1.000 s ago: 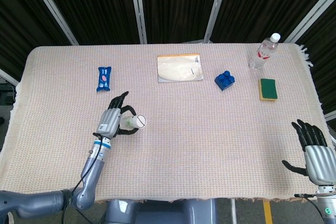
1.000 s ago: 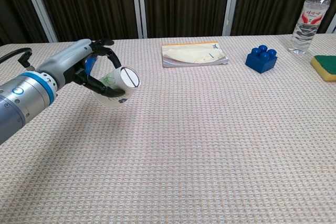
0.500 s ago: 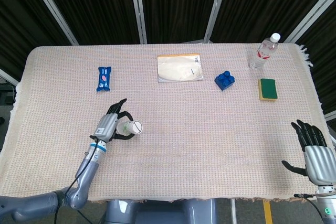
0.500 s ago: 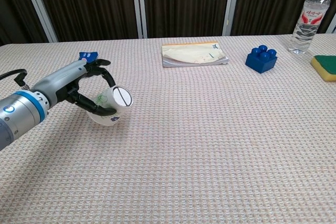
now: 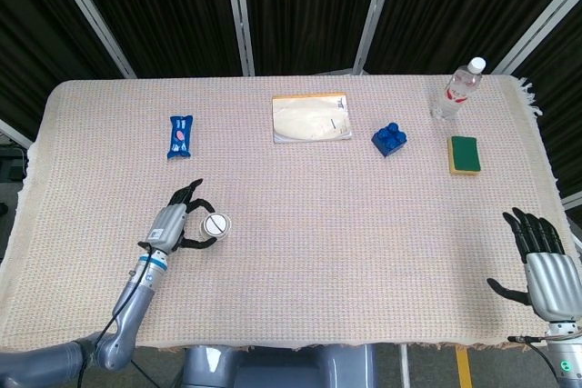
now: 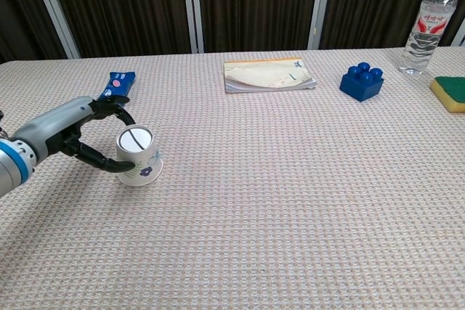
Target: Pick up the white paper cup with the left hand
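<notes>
White paper cup [image 6: 137,156] single, upside down, seemingly gripped by left robot hand [image 6: 86,134].

Your head view looks steeply down from above the near edge, taking in the whole beige woven tablecloth [image 5: 300,224] out to the dark curtains. Your chest view sits low and near, facing across it. Both share the white paper cup [image 5: 215,224] [image 6: 137,156], blue toy brick [image 5: 389,139] [image 6: 362,81] and clear plastic bottle [image 5: 457,90] [image 6: 431,21]
</notes>
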Controlling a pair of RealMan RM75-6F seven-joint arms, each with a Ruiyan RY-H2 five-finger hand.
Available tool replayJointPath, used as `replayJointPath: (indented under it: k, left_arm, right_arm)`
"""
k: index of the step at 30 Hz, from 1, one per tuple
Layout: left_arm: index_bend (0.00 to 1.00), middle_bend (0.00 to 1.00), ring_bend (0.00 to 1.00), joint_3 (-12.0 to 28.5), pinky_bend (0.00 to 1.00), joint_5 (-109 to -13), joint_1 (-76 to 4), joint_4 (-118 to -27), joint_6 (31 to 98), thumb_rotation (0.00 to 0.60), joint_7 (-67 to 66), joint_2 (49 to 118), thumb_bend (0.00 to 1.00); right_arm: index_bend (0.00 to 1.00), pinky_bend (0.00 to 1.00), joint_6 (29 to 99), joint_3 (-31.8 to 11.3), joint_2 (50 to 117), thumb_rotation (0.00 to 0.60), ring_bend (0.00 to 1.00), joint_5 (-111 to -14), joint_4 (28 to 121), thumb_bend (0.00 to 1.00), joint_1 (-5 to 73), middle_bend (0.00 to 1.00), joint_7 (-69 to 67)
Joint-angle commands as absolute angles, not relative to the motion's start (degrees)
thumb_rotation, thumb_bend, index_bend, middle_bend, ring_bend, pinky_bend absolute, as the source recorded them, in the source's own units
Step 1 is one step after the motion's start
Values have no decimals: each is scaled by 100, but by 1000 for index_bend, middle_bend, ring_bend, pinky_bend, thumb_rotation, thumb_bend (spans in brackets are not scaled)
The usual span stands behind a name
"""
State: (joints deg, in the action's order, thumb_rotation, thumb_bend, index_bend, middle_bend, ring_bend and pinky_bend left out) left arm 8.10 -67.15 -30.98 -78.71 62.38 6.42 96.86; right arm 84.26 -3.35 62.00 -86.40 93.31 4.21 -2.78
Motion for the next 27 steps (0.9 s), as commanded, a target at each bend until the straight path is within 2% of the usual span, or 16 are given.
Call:
replayJointPath:
  k: [1,3,10,15,20,24,27]
  left_arm:
    - [85,0,0,745,0,-6918,-2985,-7849,6299,600,869,9534,108]
    - [7,0,0,698,0,-7078,-2936,-7885,6313,600,1058,9426,105]
    - [0,0,0,571,0,-7397,-2763,-8013,6473,600,1261,9145,106]
    - [0,0,0,384,0,-8047,-2351,-7970,7631,600,383,8847,97]
    - [0,0,0,232,0,-8365,-1852,-8183,8658,600,-885,8521,3]
    - [0,0,0,25,0,-8413,-1344,-8654,9247,600,-1438,8149,0]
    - [0,0,0,-80,0,-8401,-1136,-8975,9391,600,-1727,7909,0]
  right_arm:
    - [0,0,8407,-325,6210,600,0,-8643,9338,0,427,0,-238]
    - [0,0,8389,-320,6215,600,0,-8633,9347,0,431,0,-198]
    - [0,0,8355,-319,6217,600,0,-8608,9359,0,442,0,-147]
    - [0,0,8321,-341,6256,600,0,-8569,9288,0,467,0,-113]
    - [0,0,8303,-355,6292,600,0,-8557,9252,0,488,0,-117]
    - [0,0,8367,-365,6342,600,0,-8591,9223,0,483,0,-49]
    - [0,0,8423,-374,6361,600,0,-8597,9225,0,465,0,-17]
